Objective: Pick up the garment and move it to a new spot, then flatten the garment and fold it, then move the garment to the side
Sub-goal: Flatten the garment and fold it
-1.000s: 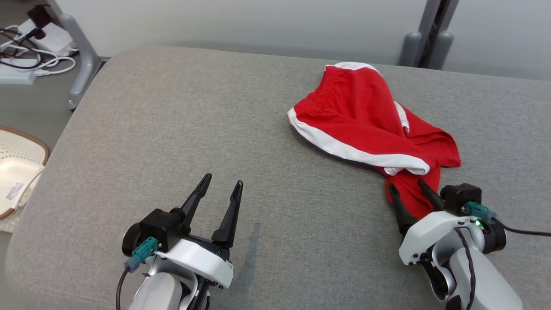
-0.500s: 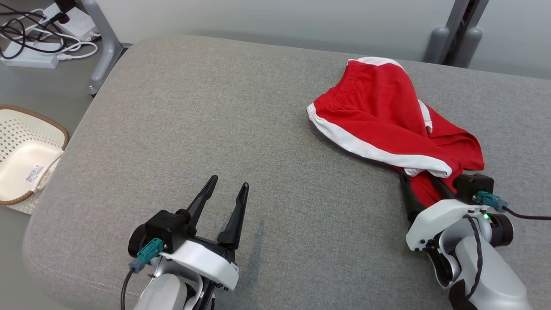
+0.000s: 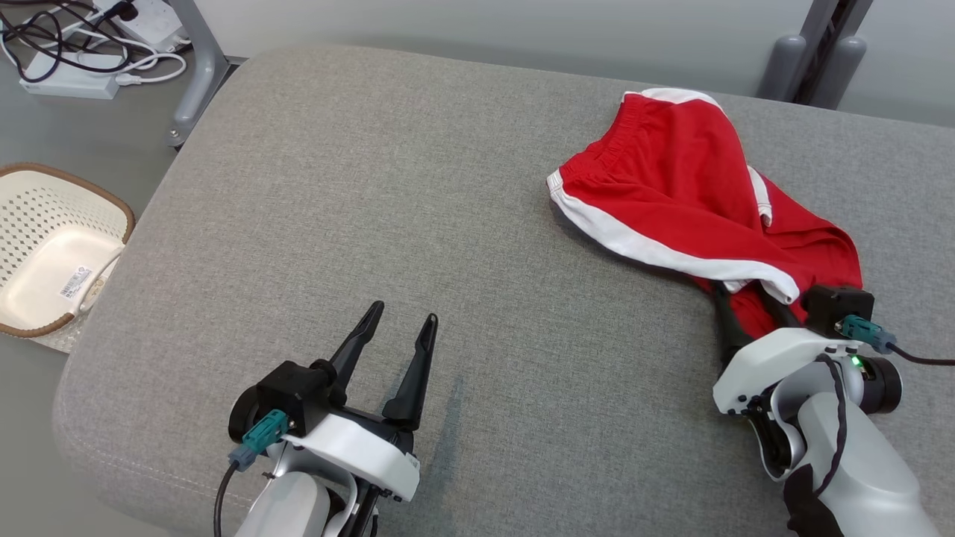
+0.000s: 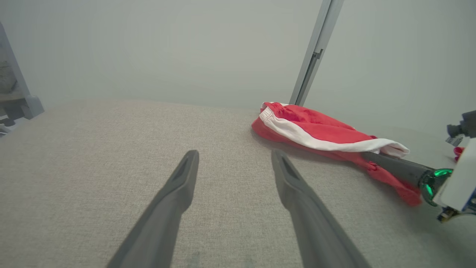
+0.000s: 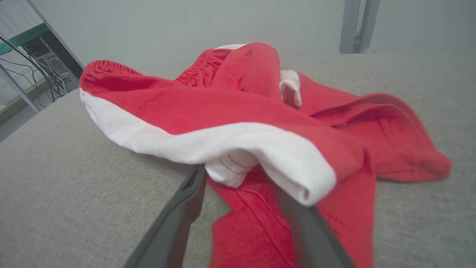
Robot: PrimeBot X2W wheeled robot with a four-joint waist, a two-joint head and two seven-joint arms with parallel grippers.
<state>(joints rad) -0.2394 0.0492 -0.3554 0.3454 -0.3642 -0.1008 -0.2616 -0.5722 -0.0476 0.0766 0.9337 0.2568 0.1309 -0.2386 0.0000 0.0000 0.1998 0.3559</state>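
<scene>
Task barely begun: garment (image 3: 671, 186) not lifted, flattened or folded. It lay crumpled at the far right of the grey surface (image 3: 373, 186): red shorts, white trim. Long axis ran diagonally, with the elastic waistband toward the far edge and a leg end pointing back at me. My right gripper (image 3: 742, 294) straddled that near end, jaws apart, cloth between them, no pinch yet. My left gripper (image 3: 404, 311) hung wide open over bare surface, well apart from the garment.

Red white-trimmed garment (image 3: 671, 186) lies crumpled
</scene>
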